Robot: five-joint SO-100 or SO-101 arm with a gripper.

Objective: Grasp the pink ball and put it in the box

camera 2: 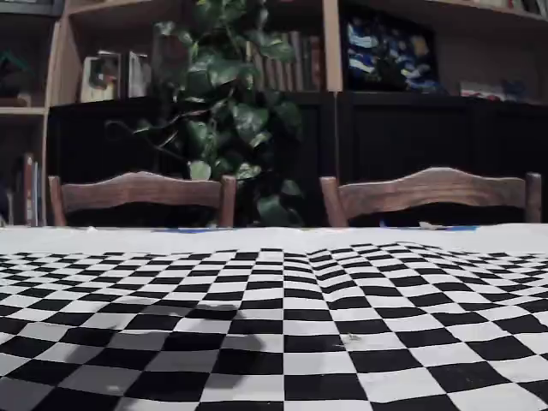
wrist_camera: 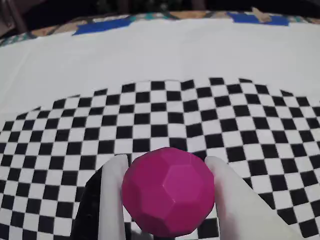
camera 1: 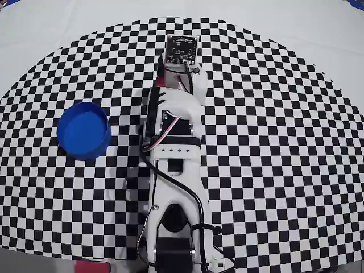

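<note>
In the wrist view the pink ball (wrist_camera: pixel 168 192), a faceted magenta sphere, sits between my two white fingers (wrist_camera: pixel 112 200). My gripper (wrist_camera: pixel 166 164) is shut on it, with the checkered cloth behind it. In the overhead view the white arm (camera 1: pixel 173 131) stretches up the middle of the cloth, and the wrist camera board (camera 1: pixel 182 50) hides the gripper and the ball. The box (camera 1: pixel 83 129), a round blue container, stands empty to the left of the arm, several squares away. The fixed view shows neither ball, box nor gripper.
The black-and-white checkered cloth (camera 1: pixel 273 142) covers a white table (wrist_camera: pixel 160 55). Blue tape (wrist_camera: pixel 102 26) marks the far table edge. In the fixed view two wooden chairs (camera 2: pixel 141 193) and a leafy plant (camera 2: pixel 231 111) stand behind the table.
</note>
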